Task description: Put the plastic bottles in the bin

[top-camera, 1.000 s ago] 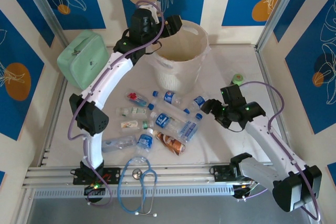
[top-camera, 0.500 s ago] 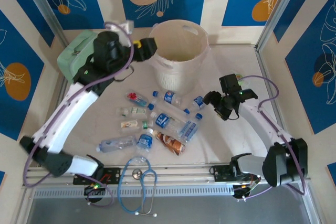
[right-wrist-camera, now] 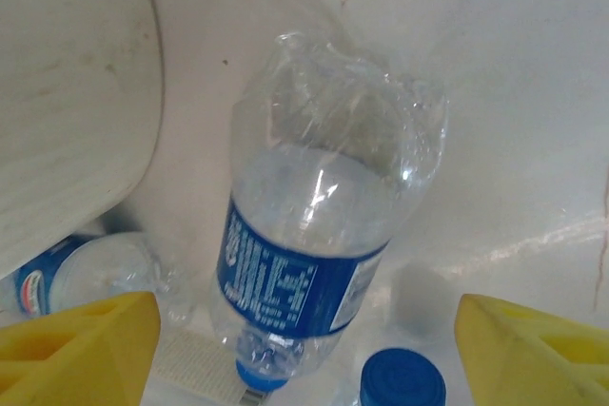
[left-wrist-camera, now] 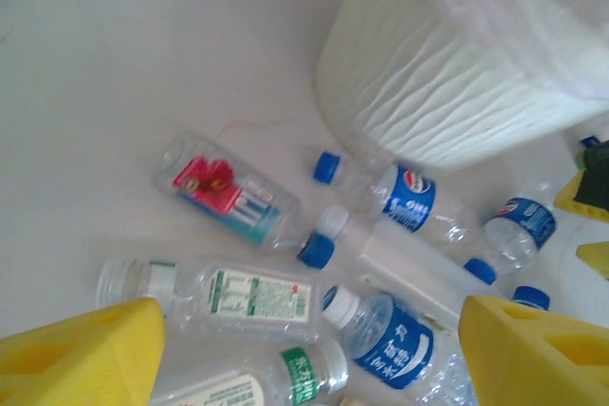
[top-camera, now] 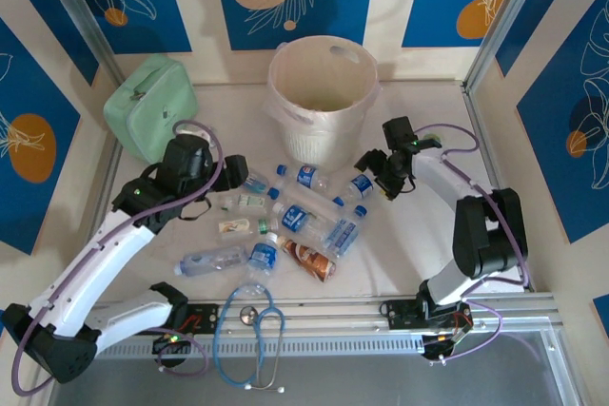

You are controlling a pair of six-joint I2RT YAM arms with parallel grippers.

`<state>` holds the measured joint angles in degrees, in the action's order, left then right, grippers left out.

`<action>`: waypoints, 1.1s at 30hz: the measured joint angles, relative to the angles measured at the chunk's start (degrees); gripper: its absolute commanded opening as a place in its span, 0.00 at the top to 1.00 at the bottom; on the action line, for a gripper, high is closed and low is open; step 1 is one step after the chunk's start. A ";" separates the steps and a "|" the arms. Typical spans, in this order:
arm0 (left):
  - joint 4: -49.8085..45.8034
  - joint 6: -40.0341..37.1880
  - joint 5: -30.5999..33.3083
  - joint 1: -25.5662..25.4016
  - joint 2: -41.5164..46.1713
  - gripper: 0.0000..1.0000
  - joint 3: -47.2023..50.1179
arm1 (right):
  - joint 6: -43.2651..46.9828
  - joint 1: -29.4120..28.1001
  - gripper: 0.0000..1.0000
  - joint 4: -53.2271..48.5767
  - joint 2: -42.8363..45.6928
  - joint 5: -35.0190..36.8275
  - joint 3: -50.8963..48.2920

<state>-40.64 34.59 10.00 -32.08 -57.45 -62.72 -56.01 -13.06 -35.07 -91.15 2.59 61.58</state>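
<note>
R end effector [right-wrist-camera: 304, 360] over btl [right-wrist-camera: 319, 225]

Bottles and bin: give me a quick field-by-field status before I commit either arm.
bin: upright at the back of the table, contents unclear
bottles: about ten, lying loose in front of the bin
left gripper: open, above the leftmost ones, holding nothing
right gripper: open, over a crumpled blue-label bottle beside the bin, nothing held
other items: green pouch back left; stethoscope at the near edge
task state: loose bottles not yet in the bin
</note>
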 measured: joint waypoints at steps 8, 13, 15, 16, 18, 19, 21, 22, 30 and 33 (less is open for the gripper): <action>-2.25 2.38 1.22 0.35 0.37 0.20 1.99 | -0.22 -0.22 0.21 0.50 -7.04 0.26 3.26; -2.23 2.71 1.22 0.57 0.37 0.20 2.69 | -0.20 -0.44 0.24 1.09 -11.08 0.87 4.66; -2.23 2.89 1.22 0.70 0.37 0.20 2.91 | -0.20 -0.44 0.25 1.27 -11.91 1.20 4.70; -2.23 2.91 1.22 0.74 0.37 0.20 3.08 | -0.17 -0.44 0.26 1.31 -12.24 1.36 4.70; -2.23 2.93 1.22 0.90 0.35 0.20 3.39 | -0.15 -0.44 0.29 1.53 -12.68 1.68 4.70; -2.25 2.95 1.22 0.96 0.33 0.20 3.50 | -0.11 -0.44 0.31 1.68 -12.96 1.79 4.70; -2.23 3.08 1.22 1.03 0.28 0.20 3.58 | -0.02 -0.44 0.33 2.14 -13.33 1.92 4.70; -2.23 3.10 1.22 1.07 0.24 0.20 3.61 | 0.02 -0.42 0.35 2.32 -13.44 1.95 4.70; -2.03 3.98 1.20 1.27 -0.04 0.20 4.31 | 0.26 -0.42 0.45 2.97 -13.53 2.21 4.68; -2.03 4.15 1.22 1.31 -0.04 0.21 4.33 | 0.44 -0.42 0.46 2.69 -12.44 2.99 4.44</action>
<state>-42.68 38.74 11.22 -30.76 -57.49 -58.39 -55.57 -13.47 -32.38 -103.59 5.58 66.02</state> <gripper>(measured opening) 0.795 0.571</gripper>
